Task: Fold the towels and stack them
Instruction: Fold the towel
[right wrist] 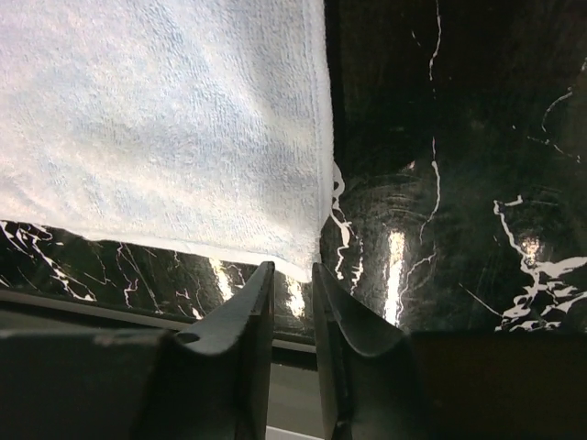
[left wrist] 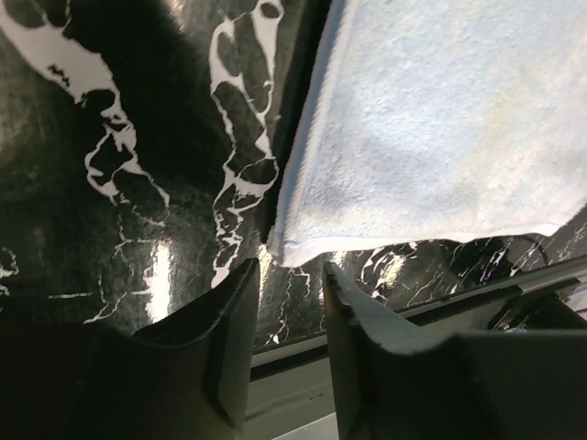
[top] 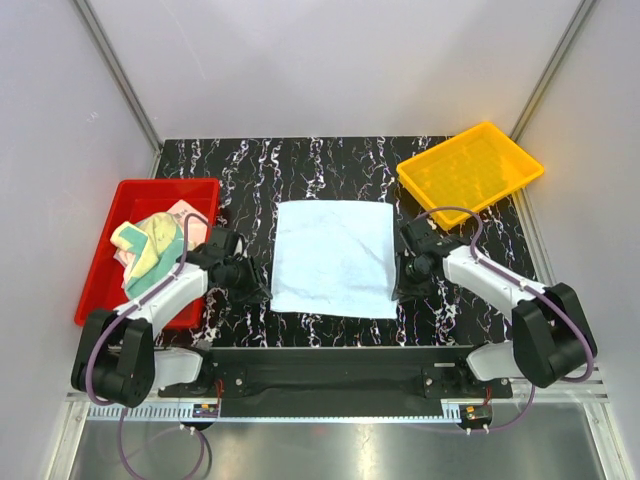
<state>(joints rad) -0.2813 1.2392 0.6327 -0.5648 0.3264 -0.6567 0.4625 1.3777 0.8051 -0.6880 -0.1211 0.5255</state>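
A light blue towel point(top: 335, 257) lies spread flat on the middle of the table. My left gripper point(top: 258, 288) is just off its near left corner. In the left wrist view that gripper point(left wrist: 292, 275) is open and empty, with the towel corner point(left wrist: 286, 246) just beyond the fingertips. My right gripper point(top: 405, 283) is at the near right corner. In the right wrist view that gripper point(right wrist: 293, 272) is open by a narrow gap, and the towel corner point(right wrist: 305, 264) sits right at the fingertips, not clamped. Several crumpled towels point(top: 152, 245), yellow-green, peach-pink and grey-green, lie in the red tray point(top: 105, 270).
An empty yellow tray point(top: 470, 170) stands at the back right, partly over the table's edge. The table is black marble-patterned point(top: 300, 165). A black rail point(top: 340, 360) runs along its near edge by the arm bases. Grey walls enclose the workspace.
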